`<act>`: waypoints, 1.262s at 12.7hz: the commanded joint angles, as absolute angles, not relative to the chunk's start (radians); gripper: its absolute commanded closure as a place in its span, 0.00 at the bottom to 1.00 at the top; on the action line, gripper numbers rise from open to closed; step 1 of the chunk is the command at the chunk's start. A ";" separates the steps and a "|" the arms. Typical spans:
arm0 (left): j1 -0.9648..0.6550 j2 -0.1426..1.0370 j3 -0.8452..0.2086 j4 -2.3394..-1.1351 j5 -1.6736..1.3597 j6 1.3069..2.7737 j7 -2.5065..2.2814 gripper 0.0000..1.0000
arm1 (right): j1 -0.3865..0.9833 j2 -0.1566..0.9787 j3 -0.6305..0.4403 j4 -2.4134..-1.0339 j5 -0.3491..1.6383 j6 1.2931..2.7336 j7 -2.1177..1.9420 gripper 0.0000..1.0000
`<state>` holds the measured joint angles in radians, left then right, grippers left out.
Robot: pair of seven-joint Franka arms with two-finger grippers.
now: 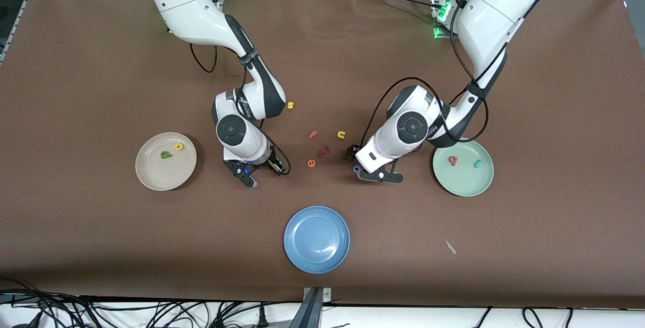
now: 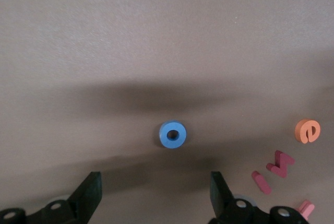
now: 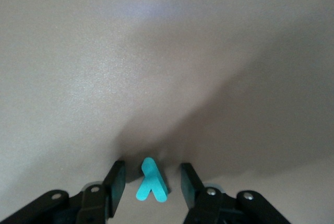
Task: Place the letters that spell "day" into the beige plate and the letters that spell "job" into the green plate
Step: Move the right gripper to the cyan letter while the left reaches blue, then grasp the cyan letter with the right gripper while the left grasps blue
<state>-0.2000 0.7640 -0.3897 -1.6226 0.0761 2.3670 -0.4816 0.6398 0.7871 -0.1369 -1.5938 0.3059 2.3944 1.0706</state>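
The beige plate (image 1: 166, 160) toward the right arm's end holds a dark green "d" (image 1: 165, 155) and a yellow "a" (image 1: 178, 146). Beside that plate my right gripper (image 1: 263, 174) is low over the table. In the right wrist view the teal "y" (image 3: 151, 181) lies flat between its fingers (image 3: 117, 179), with a gap on each side; the right gripper (image 3: 152, 167) is open. The green plate (image 1: 463, 168) holds a red "b" (image 1: 453, 160) and a teal "j" (image 1: 477, 164). My left gripper (image 1: 364, 171) (image 2: 155, 187) is open, with the blue "o" (image 1: 356, 169) (image 2: 173, 134) on the table just ahead of its fingertips.
A blue plate (image 1: 316, 239) sits nearest the front camera. Loose letters lie between the grippers: yellow "s" (image 1: 290, 106), pink "f" (image 1: 313, 134), yellow "u" (image 1: 341, 134), orange "e" (image 1: 311, 163) (image 2: 307, 130) and red pieces (image 1: 322, 151) (image 2: 282, 162). A white scrap (image 1: 450, 246) lies near the front.
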 commanded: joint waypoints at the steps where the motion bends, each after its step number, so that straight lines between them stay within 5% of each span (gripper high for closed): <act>1: -0.262 0.775 -0.329 -1.594 0.077 2.365 -0.506 0.15 | 0.655 0.824 -0.144 -1.552 0.321 2.402 1.085 0.53; 7: -0.362 0.802 -0.259 -1.591 0.112 2.453 -0.600 0.29 | 0.655 0.830 -0.144 -1.548 0.321 2.402 1.083 0.59; 16: -0.373 0.821 -0.242 -1.588 0.170 2.500 -0.601 0.46 | 0.653 0.830 -0.144 -1.540 0.319 2.395 1.074 0.84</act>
<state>-0.3563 0.8031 -0.2550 -1.6138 0.1409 2.4840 -0.5805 0.6440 0.7946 -0.1376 -1.5704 0.3060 2.3935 1.0721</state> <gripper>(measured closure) 0.405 0.802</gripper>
